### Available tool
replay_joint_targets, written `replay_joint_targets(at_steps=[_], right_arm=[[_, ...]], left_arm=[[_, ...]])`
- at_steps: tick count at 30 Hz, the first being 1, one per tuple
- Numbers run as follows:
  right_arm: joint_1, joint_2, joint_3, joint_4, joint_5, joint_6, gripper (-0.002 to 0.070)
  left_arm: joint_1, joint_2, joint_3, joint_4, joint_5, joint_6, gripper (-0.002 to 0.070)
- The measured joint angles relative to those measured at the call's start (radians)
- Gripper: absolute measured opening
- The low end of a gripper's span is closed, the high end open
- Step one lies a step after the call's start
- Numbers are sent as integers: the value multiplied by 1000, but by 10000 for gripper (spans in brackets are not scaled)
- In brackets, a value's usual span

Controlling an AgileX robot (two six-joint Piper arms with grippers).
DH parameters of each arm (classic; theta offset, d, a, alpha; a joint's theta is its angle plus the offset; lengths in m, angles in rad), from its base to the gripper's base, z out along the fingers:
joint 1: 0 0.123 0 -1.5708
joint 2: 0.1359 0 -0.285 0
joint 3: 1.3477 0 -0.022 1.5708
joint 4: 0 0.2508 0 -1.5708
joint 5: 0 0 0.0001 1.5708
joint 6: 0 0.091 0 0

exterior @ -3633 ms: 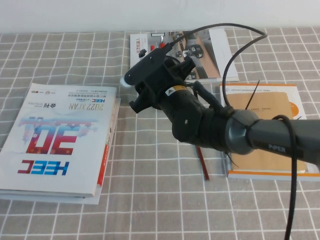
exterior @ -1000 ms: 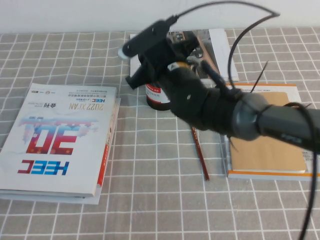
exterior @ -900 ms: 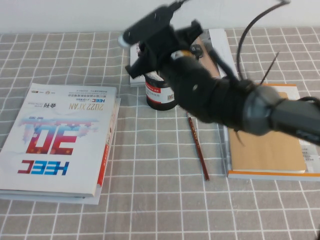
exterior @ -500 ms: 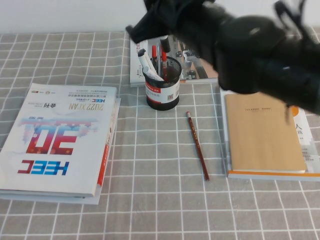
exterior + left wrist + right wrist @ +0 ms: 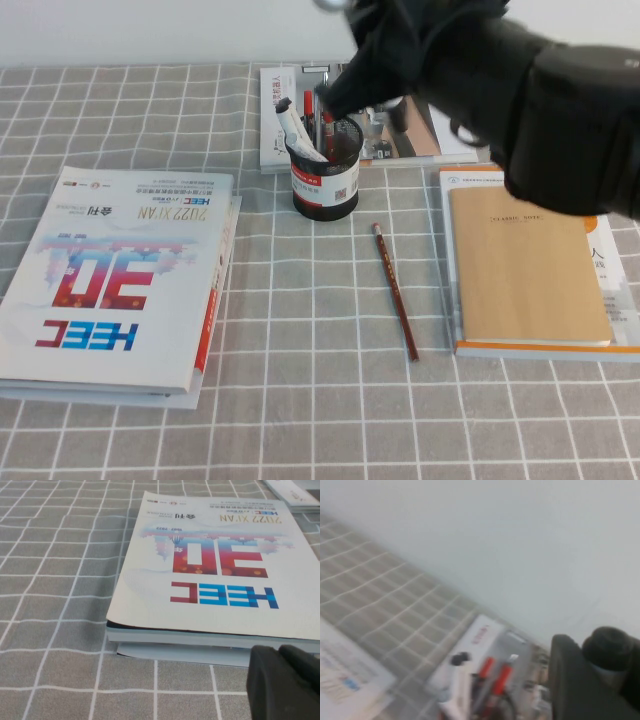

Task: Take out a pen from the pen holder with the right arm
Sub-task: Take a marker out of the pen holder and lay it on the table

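1. Desk (image 5: 300, 420), covered in grey checked cloth, carries everything.
2. Right arm, blurred, fills the 1–2 o'clock part of the high view. The right claw (image 5: 340, 95) hangs high above and to the right of the pen holder. Cannot tell whether it is open, closed or gripping a pen.
3. White book (image 5: 130, 280) at 9 o'clock. The cover reads "HEEC", "2022 XI'AN" and a big "30". The left claw (image 5: 282, 680) is parked at the book's near edge; its state cannot be told.
4. Tan notebook (image 5: 525, 265) at 3 o'clock. Its small cover print is unreadable.
5. Magazine (image 5: 275, 120) at 12 o'clock, behind the holder. No text is legible.
6. Pen holder (image 5: 325, 185), a black mesh cup just past desk centre. Its red-and-white label is too small to read.
7. Pencil (image 5: 396, 292) lies on the cloth at 5 o'clock of the holder. It's not the target.
8. Pens (image 5: 318, 108), red ones plus a white marker, stand in the holder.
   - Judgement: grip one pen only, high on its barrel.
   - Pull straight up until the tip clears the rim, then swing away, or the light cup may tip.
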Motion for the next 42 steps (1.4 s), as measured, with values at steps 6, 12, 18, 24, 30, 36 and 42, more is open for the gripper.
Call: replay_joint_targets(at_steps=[6, 12, 18, 24, 30, 36, 42], right_arm=[[0, -2, 82, 0, 231, 96, 121], [0, -2, 182, 0, 302, 198, 121], [-31, -2, 285, -15, 469, 411, 121], [-131, -2, 299, -420, 702, 946, 121], [-204, 6, 258, -908, 813, 1462, 121], [-254, 92, 102, -1295, 1040, 1827, 121], [-263, 234, -98, -1540, 1188, 2000, 121]], left_arm=[[0, 0, 0, 0, 0, 0, -5], [0, 0, 0, 0, 0, 0, -5], [0, 0, 0, 0, 0, 0, -5], [0, 0, 0, 0, 0, 0, -5], [0, 0, 0, 0, 0, 0, -5], [0, 0, 0, 0, 0, 0, -5], [0, 0, 0, 0, 0, 0, -5]])
